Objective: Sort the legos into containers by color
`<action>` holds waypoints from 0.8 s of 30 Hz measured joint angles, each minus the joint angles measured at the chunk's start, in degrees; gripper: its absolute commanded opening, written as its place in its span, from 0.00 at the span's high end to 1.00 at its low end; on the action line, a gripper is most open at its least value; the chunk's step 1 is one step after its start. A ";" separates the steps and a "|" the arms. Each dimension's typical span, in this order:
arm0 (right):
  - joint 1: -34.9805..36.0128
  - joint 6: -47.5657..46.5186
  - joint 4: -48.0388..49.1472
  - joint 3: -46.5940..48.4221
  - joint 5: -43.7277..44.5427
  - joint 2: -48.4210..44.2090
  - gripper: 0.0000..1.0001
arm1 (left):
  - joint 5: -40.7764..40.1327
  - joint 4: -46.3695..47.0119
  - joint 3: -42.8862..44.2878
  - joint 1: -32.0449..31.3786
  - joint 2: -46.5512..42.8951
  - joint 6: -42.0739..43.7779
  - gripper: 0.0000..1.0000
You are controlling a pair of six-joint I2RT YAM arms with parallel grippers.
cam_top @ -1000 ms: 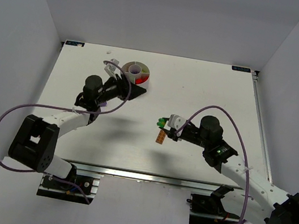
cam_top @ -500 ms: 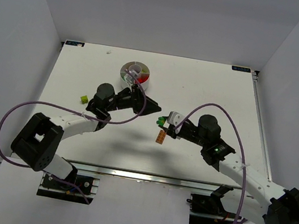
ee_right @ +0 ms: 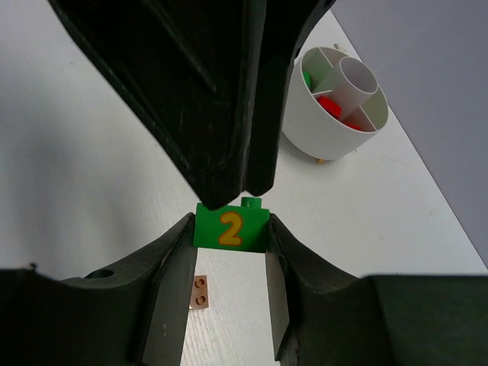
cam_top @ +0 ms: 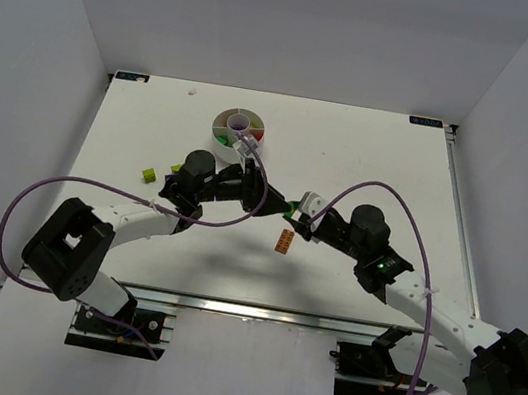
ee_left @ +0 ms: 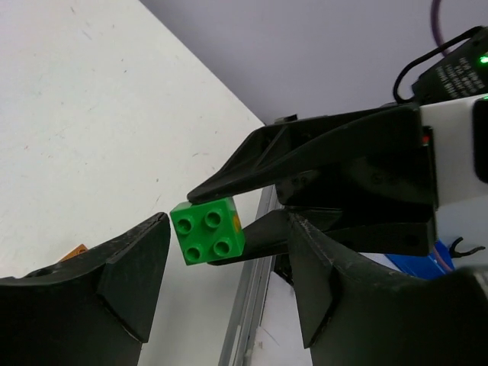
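Green brick (ee_right: 230,226) marked 2 sits clenched in right end effector (ee_right: 229,238), above the desk (cam_top: 372,155), well short of white dish (ee_right: 320,130). Left end effector (ee_left: 225,226) released, fingers flanking the brick.

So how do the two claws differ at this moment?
The right claw is shut on the green brick; the left claw is open, straddling that brick. The right claw carries it; the left claw holds nothing. Both are black and meet at the same brick.
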 measured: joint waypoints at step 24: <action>-0.07 0.81 1.27 -1.18 0.26 -0.87 1.00 | -1.07 -8.17 2.40 -1.62 2.32 4.83 0.49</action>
